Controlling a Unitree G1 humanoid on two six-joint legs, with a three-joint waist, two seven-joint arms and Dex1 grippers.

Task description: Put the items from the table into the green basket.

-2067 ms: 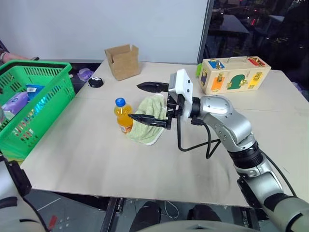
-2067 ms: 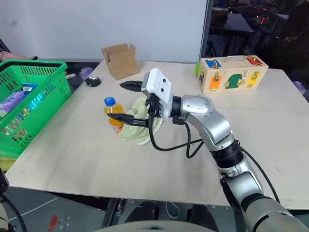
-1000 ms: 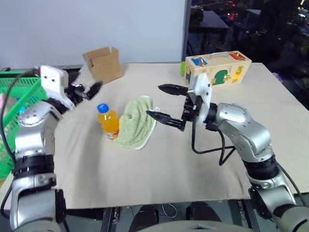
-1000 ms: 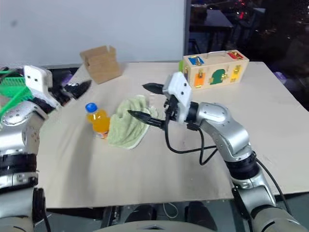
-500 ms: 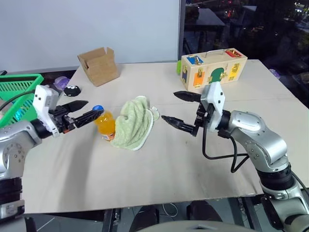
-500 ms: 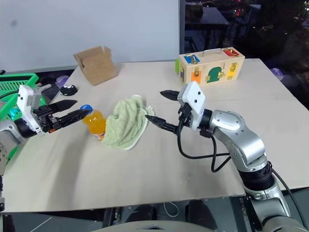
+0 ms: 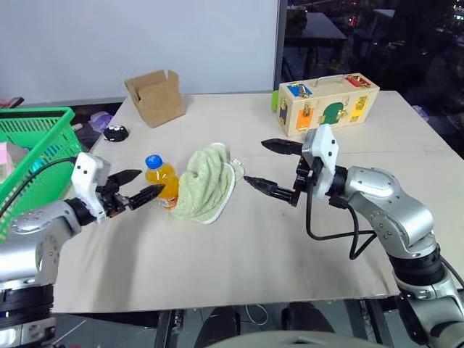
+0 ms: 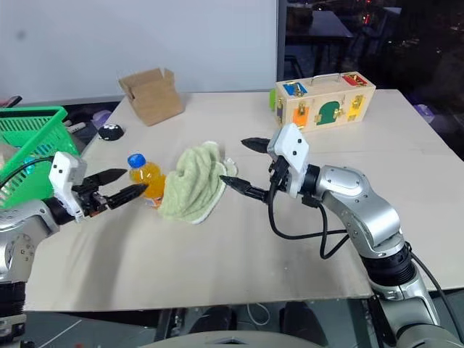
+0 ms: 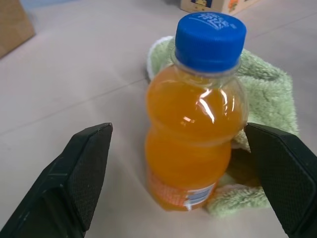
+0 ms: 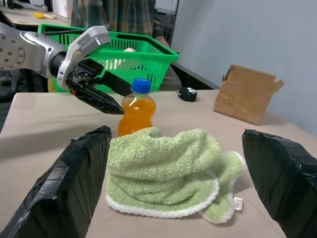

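A: Background first: pale wall behind, dark glass at the right; a large flat tabletop of light beige wood (image 7: 239, 246) carries everything.

B: Far left?

A: Bright green plastic lattice-sided basket (image 7: 32, 156), standing off the table's left edge. Some packaged goods show inside; I cannot tell which.

B: Left arm?

A: Left gripper (image 7: 139, 185) reaches in low over the table, black fingers spread wide, nothing between them. Its tips are just beside the small orange drink bottle with a blue cap (image 7: 162, 181), one on each side in the left wrist view, not touching.

B: Bottle position?

A: Upright on the table, against the left edge of the soft pale green towel (image 7: 209, 183), which lies in a crumpled heap near the table's middle.

B: Behind those?

A: Small black object (image 7: 114, 133) and an open brown cardboard box (image 7: 156, 96) toward the back left.

B: Right side?

A: Right gripper (image 7: 270, 167) hangs above the table just right of the towel, pointing at it, jaws wide apart and empty. Behind it, a wooden latch box with coloured doors (image 7: 328, 106) sits near the back edge.
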